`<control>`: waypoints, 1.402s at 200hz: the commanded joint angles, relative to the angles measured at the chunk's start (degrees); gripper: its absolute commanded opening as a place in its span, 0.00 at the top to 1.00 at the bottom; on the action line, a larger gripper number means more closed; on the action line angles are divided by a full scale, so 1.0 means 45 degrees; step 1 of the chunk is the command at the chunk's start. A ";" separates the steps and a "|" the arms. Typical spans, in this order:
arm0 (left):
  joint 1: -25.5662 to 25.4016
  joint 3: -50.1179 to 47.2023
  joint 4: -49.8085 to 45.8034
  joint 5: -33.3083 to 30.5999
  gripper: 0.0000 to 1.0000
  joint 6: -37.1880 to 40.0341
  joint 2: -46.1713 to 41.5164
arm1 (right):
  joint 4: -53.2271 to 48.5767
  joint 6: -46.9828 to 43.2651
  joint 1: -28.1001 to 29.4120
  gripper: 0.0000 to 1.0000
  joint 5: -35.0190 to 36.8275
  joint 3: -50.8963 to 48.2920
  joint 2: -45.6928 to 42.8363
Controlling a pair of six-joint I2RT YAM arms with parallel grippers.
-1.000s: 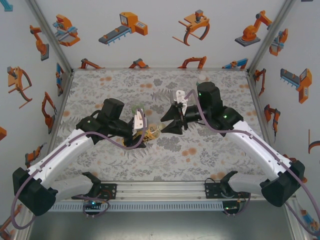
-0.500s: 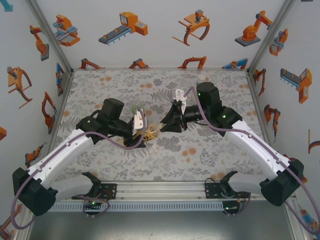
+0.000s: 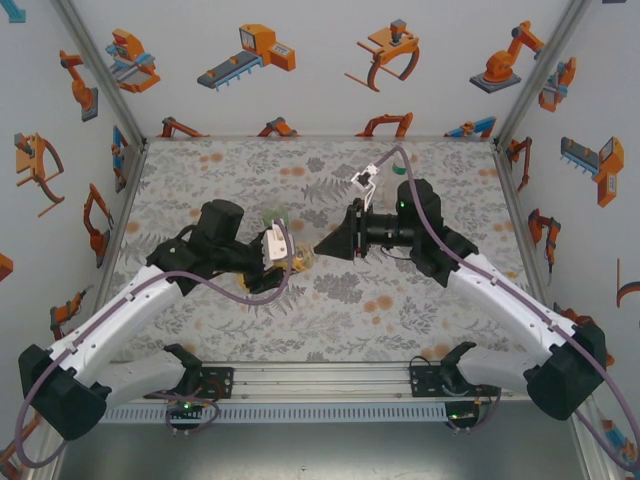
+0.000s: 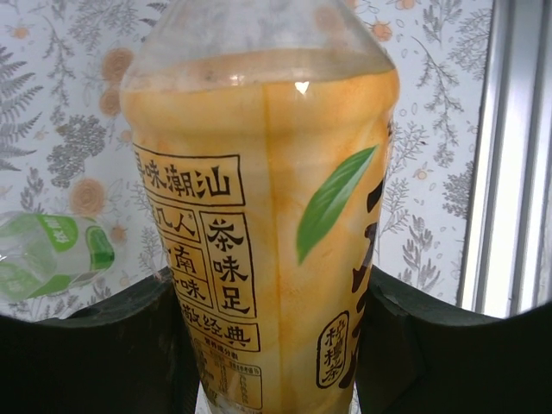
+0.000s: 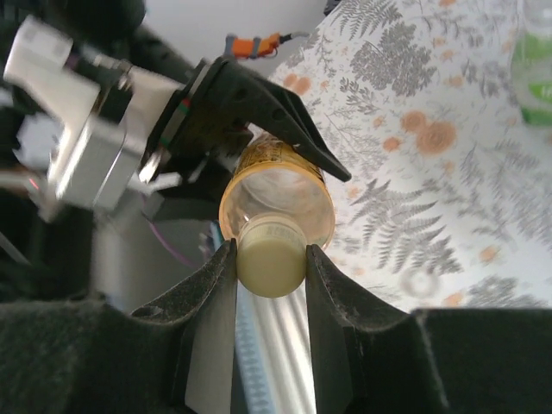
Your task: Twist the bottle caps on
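Note:
My left gripper (image 4: 276,345) is shut on the yellow bottle (image 4: 267,216), its black fingers pressing the yellow label on both sides. In the top view the left gripper (image 3: 290,258) holds this bottle (image 3: 304,261) above mid-table with its neck towards the right arm. My right gripper (image 5: 271,259) is shut on a pale bottle cap (image 5: 272,263) that sits on the yellow bottle's neck (image 5: 276,194). From above, the right gripper (image 3: 321,250) meets the bottle's mouth end. A clear bottle with a white-green label (image 4: 52,254) lies on the table.
The table (image 3: 330,310) carries a grey floral print with orange blotches. A greenish bottle (image 3: 275,215) lies just behind the left wrist. The same green bottle (image 5: 535,60) shows at the upper right of the right wrist view. Aluminium rails (image 4: 509,155) frame the table.
The right gripper has shut on the cap at the bottle's mouth and its wrist has turned. The left gripper has kept its grip on the yellow bottle, shifting slightly.

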 commanded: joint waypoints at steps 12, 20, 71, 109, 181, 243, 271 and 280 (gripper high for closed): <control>0.0012 -0.0083 0.0878 -0.0390 1.00 -0.0279 -0.0506 | -0.0339 0.7018 -0.0047 1.00 0.1722 -0.0095 0.0124; 0.0012 -0.0081 0.0876 -0.0434 1.00 -0.0296 -0.0492 | -0.0370 0.7785 -0.0047 1.00 0.1505 -0.0051 0.0351; 0.0012 -0.0041 0.0861 -0.0543 1.00 -0.0369 -0.0353 | -0.2823 0.6815 -0.0025 1.00 0.2148 0.0814 0.0297; 0.0022 0.0027 0.0814 -0.0503 1.00 -0.0398 -0.0255 | -0.2841 0.6226 -0.0027 0.83 0.1865 0.1109 0.0315; 0.0021 0.0041 0.0664 -0.0018 1.00 -0.0242 -0.0229 | -0.4942 0.1167 -0.0163 0.36 0.2674 0.2626 -0.0603; 0.0011 0.0142 0.0384 0.0978 1.00 -0.0047 -0.0116 | -0.3785 -0.5594 -0.0164 0.46 0.0940 0.2654 -0.1015; 0.0013 0.0164 0.0333 0.1316 1.00 -0.0007 -0.0117 | -0.3456 -0.9249 -0.0164 0.47 -0.1686 0.2404 -0.1154; 0.0014 0.0146 0.0313 0.1396 1.00 -0.0006 -0.0098 | -0.3656 -1.0384 -0.0164 0.47 -0.2363 0.2453 -0.1169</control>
